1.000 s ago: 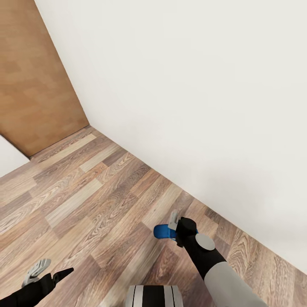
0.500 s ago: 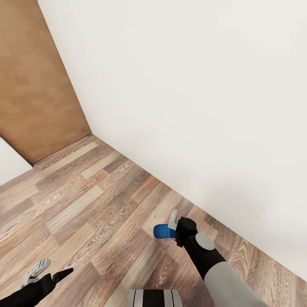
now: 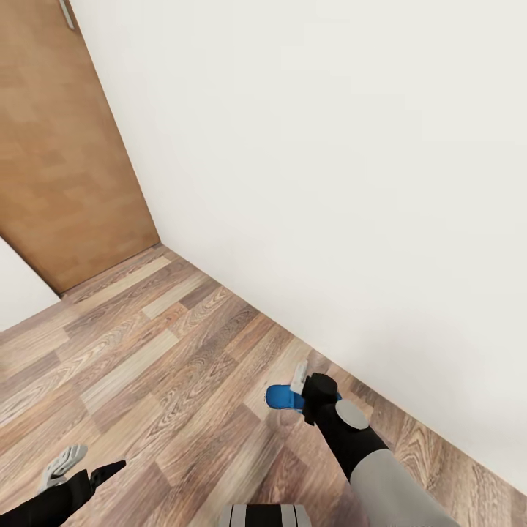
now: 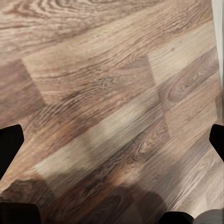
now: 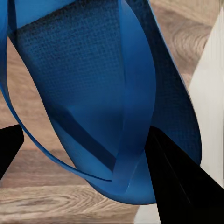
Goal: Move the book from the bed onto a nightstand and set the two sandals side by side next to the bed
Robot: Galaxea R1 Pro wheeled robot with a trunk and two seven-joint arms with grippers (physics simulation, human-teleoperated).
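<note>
Head view: wall [image 3: 329,146] runs from far left to near right; door [image 3: 51,146] stands at far left. Floor [image 3: 146,366] lies before both. Sandal [image 3: 282,397] sits in right gripper [image 3: 298,384], near wall. Left gripper [image 3: 80,468] near left, over floor.

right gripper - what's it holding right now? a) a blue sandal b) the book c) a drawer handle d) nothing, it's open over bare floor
a: the right gripper is closed on a bright blue sandal, and the right wrist view shows the sandal's blue sole and straps close up between the dark fingers, above the wood-plank floor.
</note>
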